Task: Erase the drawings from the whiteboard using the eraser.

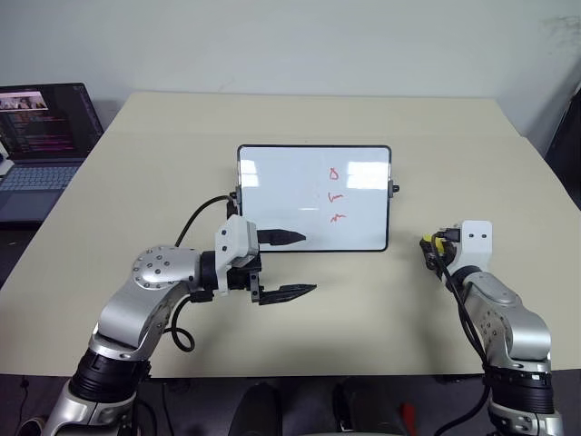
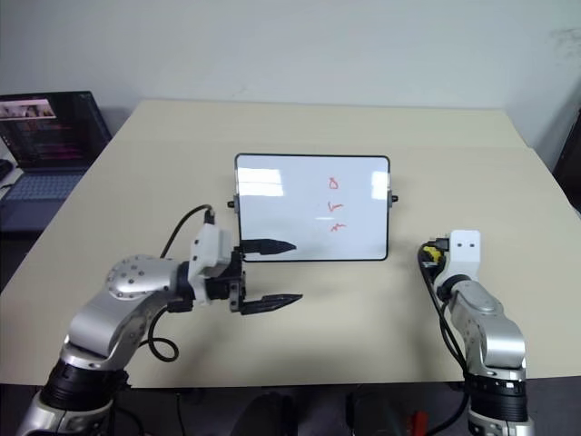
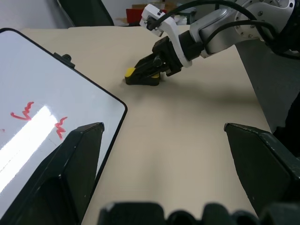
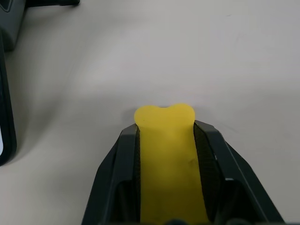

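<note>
Presently, right tool (image 4: 165,136) clamps the small yellow sponge eraser (image 4: 166,154) on the beige tabletop (image 1: 363,127), beside the black-framed glossy whiteboard (image 1: 281,186). Left tool (image 1: 289,265) gapes empty at its near edge; three red marker squiggles (image 1: 334,195) intact.

Head stereo overhead; wrist close-ups.

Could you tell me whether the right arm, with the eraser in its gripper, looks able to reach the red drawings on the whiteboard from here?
Probably yes. The right gripper is shut on the yellow sponge eraser, beside the black-framed whiteboard, with bare table between it and the red marker drawings.
</note>
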Robot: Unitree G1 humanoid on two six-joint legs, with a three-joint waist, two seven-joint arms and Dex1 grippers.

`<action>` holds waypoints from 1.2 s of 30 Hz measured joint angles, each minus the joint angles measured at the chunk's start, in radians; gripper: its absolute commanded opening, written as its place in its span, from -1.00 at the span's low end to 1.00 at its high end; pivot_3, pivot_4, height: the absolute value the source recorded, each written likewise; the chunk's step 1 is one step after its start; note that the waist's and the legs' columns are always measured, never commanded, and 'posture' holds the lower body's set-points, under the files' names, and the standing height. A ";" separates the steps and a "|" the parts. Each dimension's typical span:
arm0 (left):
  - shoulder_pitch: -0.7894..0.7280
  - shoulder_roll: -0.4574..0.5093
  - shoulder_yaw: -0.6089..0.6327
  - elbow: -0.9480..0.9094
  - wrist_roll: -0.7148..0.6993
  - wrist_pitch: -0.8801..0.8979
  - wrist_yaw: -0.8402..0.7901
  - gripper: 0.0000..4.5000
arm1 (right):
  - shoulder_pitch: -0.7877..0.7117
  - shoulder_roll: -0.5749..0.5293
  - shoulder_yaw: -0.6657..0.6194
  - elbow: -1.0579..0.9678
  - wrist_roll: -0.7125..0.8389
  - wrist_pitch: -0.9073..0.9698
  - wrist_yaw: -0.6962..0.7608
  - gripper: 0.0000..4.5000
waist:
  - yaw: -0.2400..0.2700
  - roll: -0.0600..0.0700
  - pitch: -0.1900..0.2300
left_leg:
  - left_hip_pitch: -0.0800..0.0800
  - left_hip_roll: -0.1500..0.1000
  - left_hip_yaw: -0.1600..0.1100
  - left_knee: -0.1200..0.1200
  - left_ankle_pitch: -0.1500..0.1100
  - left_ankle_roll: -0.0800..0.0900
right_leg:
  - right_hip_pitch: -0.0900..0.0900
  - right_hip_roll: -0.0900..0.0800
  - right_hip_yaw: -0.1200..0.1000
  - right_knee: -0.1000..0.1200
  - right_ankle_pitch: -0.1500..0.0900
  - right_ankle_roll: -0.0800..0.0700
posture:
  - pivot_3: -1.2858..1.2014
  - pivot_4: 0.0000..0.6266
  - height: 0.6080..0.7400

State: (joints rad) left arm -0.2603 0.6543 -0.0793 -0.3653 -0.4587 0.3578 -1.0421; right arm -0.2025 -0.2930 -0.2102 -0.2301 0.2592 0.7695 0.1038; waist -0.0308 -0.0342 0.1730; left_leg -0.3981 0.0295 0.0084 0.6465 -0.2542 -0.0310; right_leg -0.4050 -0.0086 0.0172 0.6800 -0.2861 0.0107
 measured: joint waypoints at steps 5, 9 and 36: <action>0.092 0.012 0.046 -0.064 -0.001 0.081 0.107 1.00 | 0.016 -0.032 0.012 -0.024 -0.005 -0.019 0.036 -0.46 | 0.000 0.000 0.000 | 0.000 0.000 0.000 0.000 0.000 0.000 | 0.000 0.000 0.000 0.000 0.000 0.000 | 0.03 -0.52 1.00; 0.132 0.015 0.093 -0.113 0.002 0.125 0.199 1.00 | 0.053 -0.058 0.030 -0.141 0.025 -0.017 0.110 -0.46 | 0.002 0.000 0.000 | 0.000 0.001 -0.001 0.000 0.000 0.000 | 0.000 -0.001 0.000 0.000 0.000 0.000 | 0.03 -0.52 1.00; -0.010 -0.028 0.164 -0.076 0.034 0.226 0.463 1.00 | -0.641 0.005 0.465 0.370 -0.171 -0.264 0.266 -0.46 | 0.001 0.000 0.000 | -0.002 0.000 -0.001 0.001 0.000 0.000 | -0.001 -0.006 -0.002 0.000 0.001 -0.001 | 0.03 -0.52 1.00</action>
State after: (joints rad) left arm -0.2701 0.6266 0.0850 -0.4411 -0.4248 0.5841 -0.5793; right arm -0.8439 -0.2884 0.2549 0.1396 0.0882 0.5050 0.3695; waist -0.0299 -0.0345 0.1731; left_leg -0.3997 0.0293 0.0076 0.6472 -0.2539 -0.0314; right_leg -0.4062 -0.0151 0.0156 0.6801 -0.2855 0.0099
